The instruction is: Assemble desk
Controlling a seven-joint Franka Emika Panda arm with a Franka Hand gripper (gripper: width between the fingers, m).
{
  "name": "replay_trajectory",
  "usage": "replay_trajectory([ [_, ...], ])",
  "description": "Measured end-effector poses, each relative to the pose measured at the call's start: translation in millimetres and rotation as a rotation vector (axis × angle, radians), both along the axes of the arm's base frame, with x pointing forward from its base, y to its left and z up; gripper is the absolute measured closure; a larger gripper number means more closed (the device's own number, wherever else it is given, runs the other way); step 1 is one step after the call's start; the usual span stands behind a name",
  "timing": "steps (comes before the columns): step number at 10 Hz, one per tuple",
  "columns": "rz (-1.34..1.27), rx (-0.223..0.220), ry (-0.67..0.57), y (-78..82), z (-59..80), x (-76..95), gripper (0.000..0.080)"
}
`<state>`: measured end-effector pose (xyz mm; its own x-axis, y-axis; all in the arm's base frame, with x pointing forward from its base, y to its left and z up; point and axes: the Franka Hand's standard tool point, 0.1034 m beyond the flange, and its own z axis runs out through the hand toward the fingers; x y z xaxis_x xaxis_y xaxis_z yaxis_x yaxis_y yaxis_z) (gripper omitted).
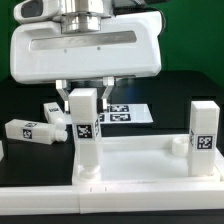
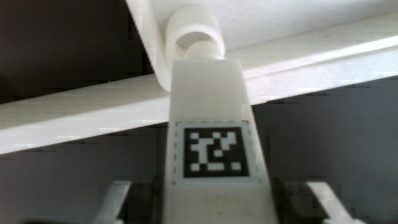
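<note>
- Pincer (image 1: 84, 105) clamped on upright leg (image 1: 84, 135), upper part.
- Leg prob. rigid, light, slick plastic; hold flat sides above tag.
- Panel (image 1: 150, 165): stiff, lies flat.

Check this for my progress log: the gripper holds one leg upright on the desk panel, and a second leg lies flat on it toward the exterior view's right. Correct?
No: the second leg stands upright, not flat, as the exterior view shows. The gripper does hold one leg upright on the desk panel.
</note>
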<state>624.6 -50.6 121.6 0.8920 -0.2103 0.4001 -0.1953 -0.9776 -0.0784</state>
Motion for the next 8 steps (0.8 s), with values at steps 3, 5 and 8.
replay_trajectory([
  [3,0.000,-0.005,0.003,-5.9,0.6,-3.6,0.0515],
  [5,0.001,-0.011,-0.005,-7.4,-0.2,-3.1,0.0515],
  [8,0.006,-0.028,-0.045,-0.9,-0.8,3.3,0.0515],
])
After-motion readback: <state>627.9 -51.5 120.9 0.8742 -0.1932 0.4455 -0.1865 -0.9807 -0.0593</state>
